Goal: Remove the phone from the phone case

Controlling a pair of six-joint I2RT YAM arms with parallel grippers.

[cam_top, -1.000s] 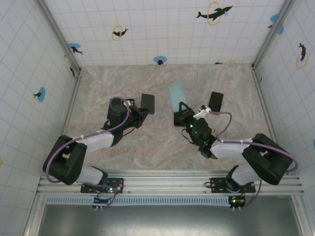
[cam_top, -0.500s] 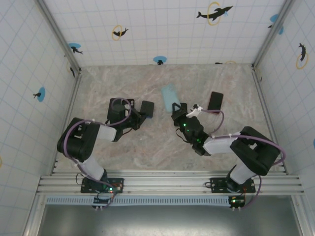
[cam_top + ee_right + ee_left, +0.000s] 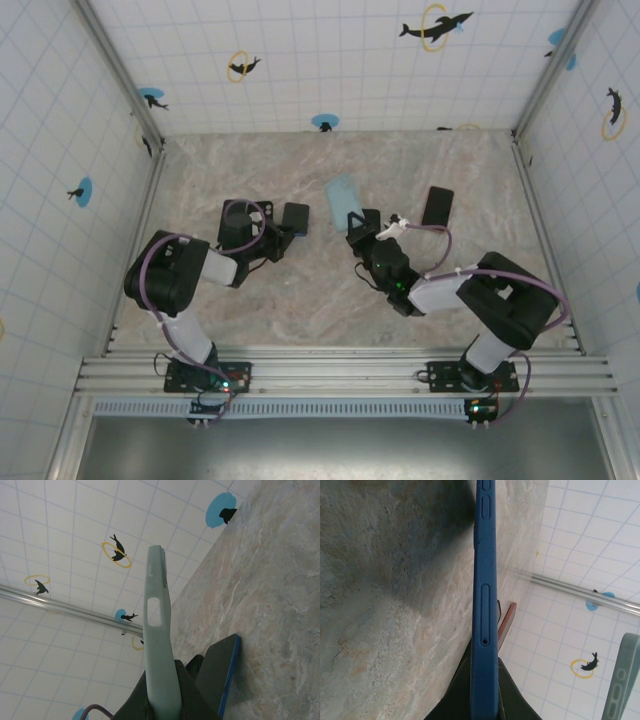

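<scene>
The phone [image 3: 296, 218] is a dark slab with a blue rim, bare and held apart from the case. My left gripper [image 3: 283, 226] is shut on its lower end. In the left wrist view the phone [image 3: 484, 580] stands edge-on, and the left gripper [image 3: 485, 685] pinches it from both sides. The phone case [image 3: 343, 194] is pale blue-green and empty. My right gripper [image 3: 357, 220] is shut on the case's lower end. From the right wrist, the case [image 3: 156, 610] rises edge-on out of the right gripper [image 3: 163, 692], with the phone [image 3: 220, 670] just to its right.
A second dark flat device [image 3: 437, 206] lies on the marble table [image 3: 300, 290] right of the right gripper. Tiled walls close in the back and both sides. The case's edge [image 3: 620, 680] shows at the right of the left wrist view.
The case has drifted left and the phone slightly down, so they sit closer together. Both arms have come down a little toward the table. Both grips are unchanged.
</scene>
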